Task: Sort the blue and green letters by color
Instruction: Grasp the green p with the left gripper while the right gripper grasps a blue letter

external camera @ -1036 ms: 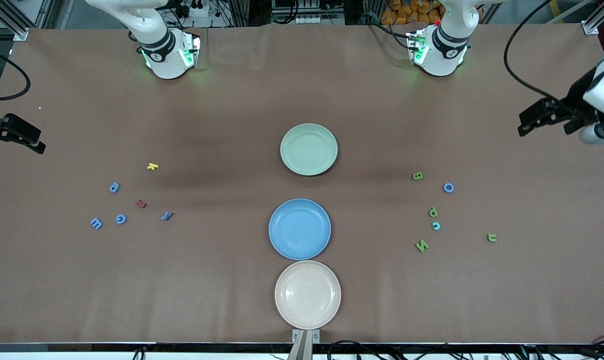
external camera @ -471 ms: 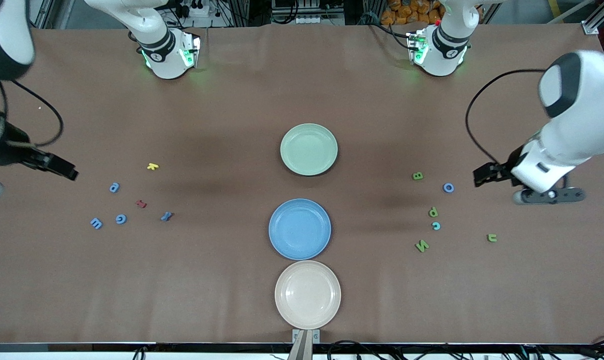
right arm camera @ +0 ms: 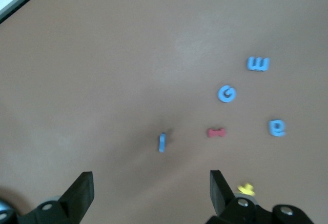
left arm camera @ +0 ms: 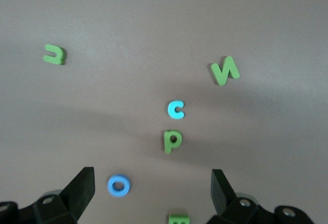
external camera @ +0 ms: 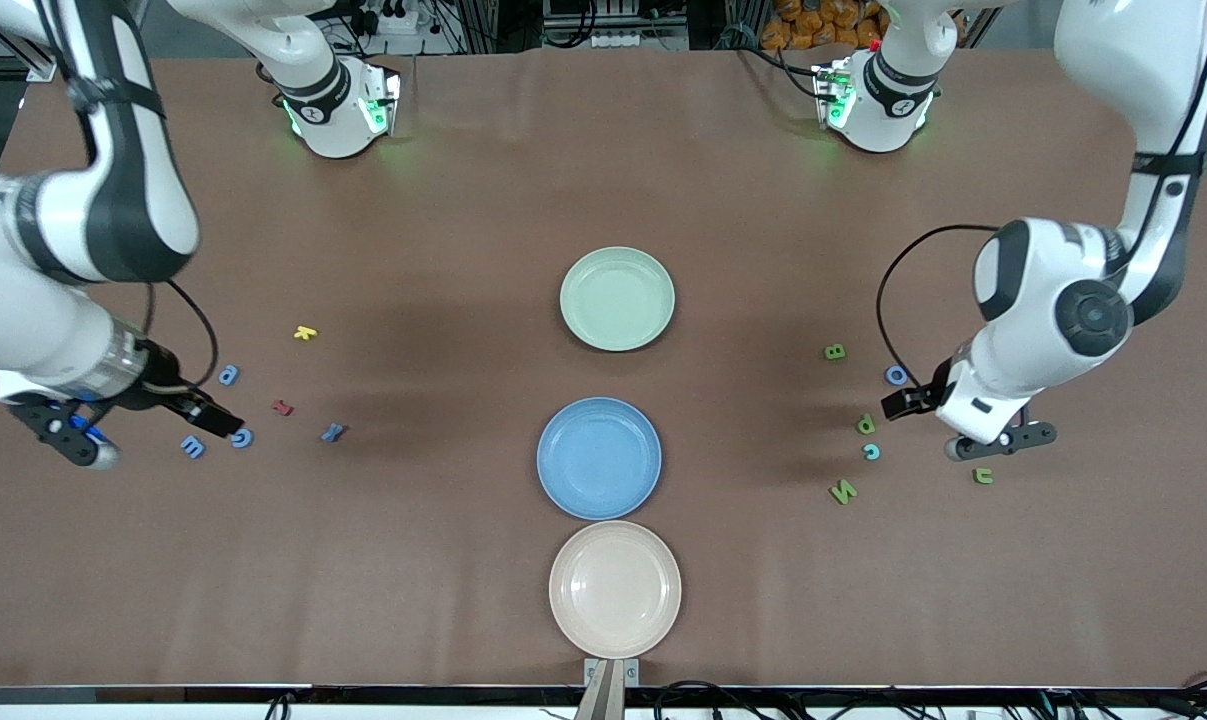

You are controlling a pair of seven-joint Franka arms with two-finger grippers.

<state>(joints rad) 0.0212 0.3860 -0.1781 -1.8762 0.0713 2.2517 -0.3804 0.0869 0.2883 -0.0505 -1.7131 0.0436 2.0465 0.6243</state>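
front view / plates: green plate (external camera: 617, 298), blue plate (external camera: 599, 458), beige plate (external camera: 615, 588) in a row down mid worktop, beige nearest front-camera edge. All three bare.
front view / right-arm end: blue a (external camera: 228, 375), blue m (external camera: 192, 447), blue G (external camera: 244, 438), blue X (external camera: 333, 432), plus red letter (external camera: 282, 407) & yellow letter (external camera: 306, 332).
front view / left-arm end: green B (external camera: 835, 352), green P (external camera: 866, 424), green N (external camera: 843, 491), green u (external camera: 982, 476), blue o (external camera: 895, 375), small cyan c (external camera: 871, 451).
front view / tools: right tool (external camera: 218, 420) still high over the blue cluster, just beside G. Left tool (external camera: 898, 402) still well above the table, between o and P.
left wrist view / tool: left tool (left arm camera: 152, 188) fingers apart, nothing between. P (left arm camera: 172, 141) and c (left arm camera: 176, 109) lie straight ahead in line w/ the gap; o (left arm camera: 119, 186) sits close by one finger; B (left arm camera: 179, 219) partly cut off at frame edge. N (left arm camera: 225, 70) and u (left arm camera: 54, 54) further out.
right wrist view / tool: right tool (right arm camera: 151, 188) fingers apart, empty. X (right arm camera: 162, 142) stands on edge, ahead of the gap; G (right arm camera: 226, 93), m (right arm camera: 257, 63), a (right arm camera: 277, 127) off to one side.
judgement / key relation: each arm is nearer its own cluster. Left: P likely first, its long axis running toward the tool, so fingers would close across its narrow width. Nothing sorted yet.
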